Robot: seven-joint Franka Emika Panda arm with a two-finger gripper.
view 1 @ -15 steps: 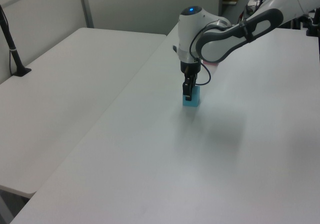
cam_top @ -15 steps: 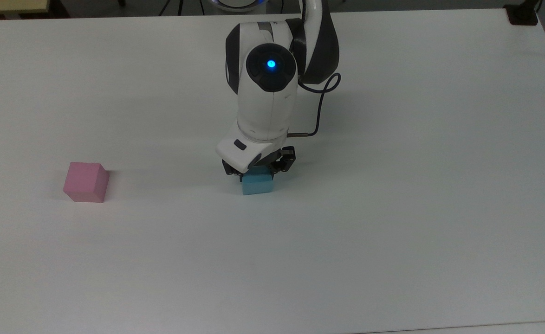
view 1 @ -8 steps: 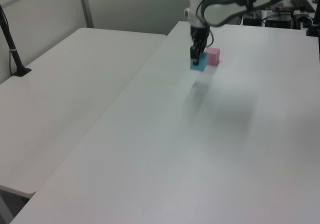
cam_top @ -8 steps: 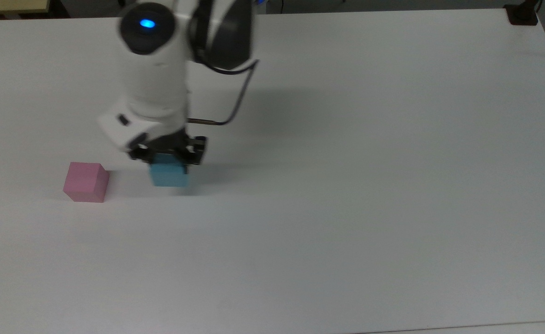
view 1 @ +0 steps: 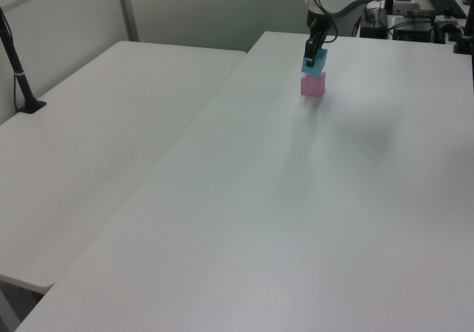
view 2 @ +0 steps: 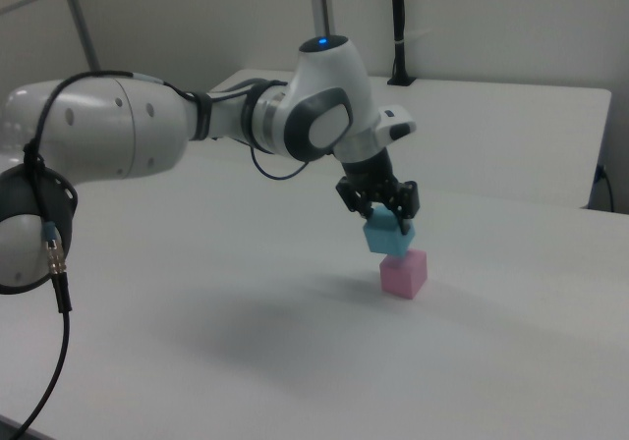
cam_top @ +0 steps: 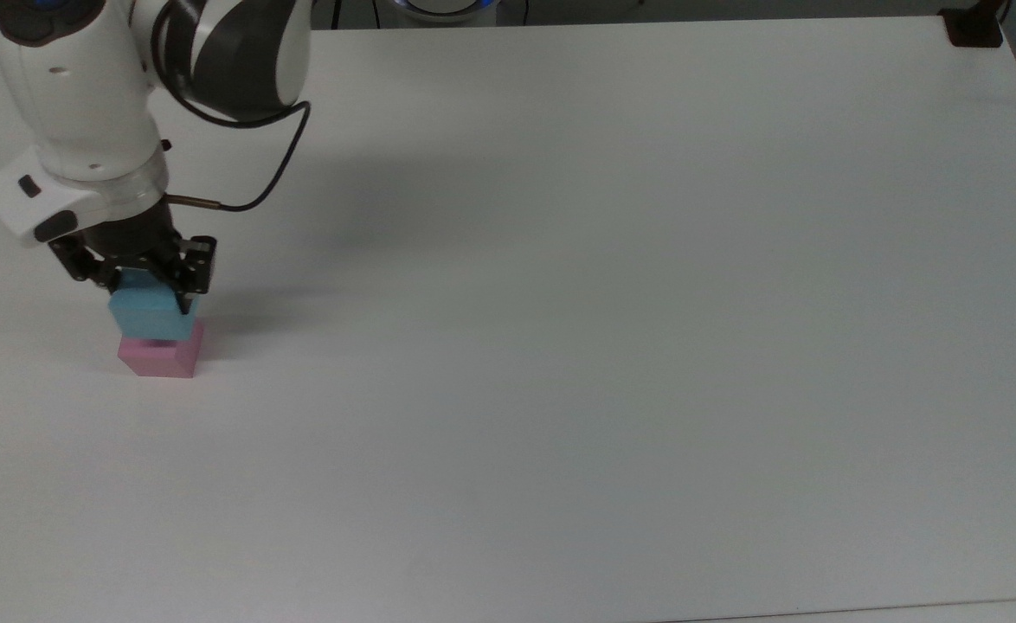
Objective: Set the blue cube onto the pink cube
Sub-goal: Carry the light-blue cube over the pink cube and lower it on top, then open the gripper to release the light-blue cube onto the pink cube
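There are two cubes: one blue cube (cam_top: 151, 313) (view 1: 313, 63) (view 2: 387, 234) and one pink cube (cam_top: 160, 357) (view 1: 312, 85) (view 2: 404, 273). One robot arm (view 2: 197, 126) has one gripper (cam_top: 138, 279) (view 2: 381, 212). There look to be two white tables (view 1: 311, 198) side by side, though the join is hard to see.

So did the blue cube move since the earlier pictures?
Yes. In the top view the blue cube moved left, from table centre to above the pink cube.

A broad white worktop (cam_top: 646, 346) fills the room's middle. In the left view a second white table (view 1: 96, 124) adjoins it, backed by pale grey walls (view 1: 222, 6).
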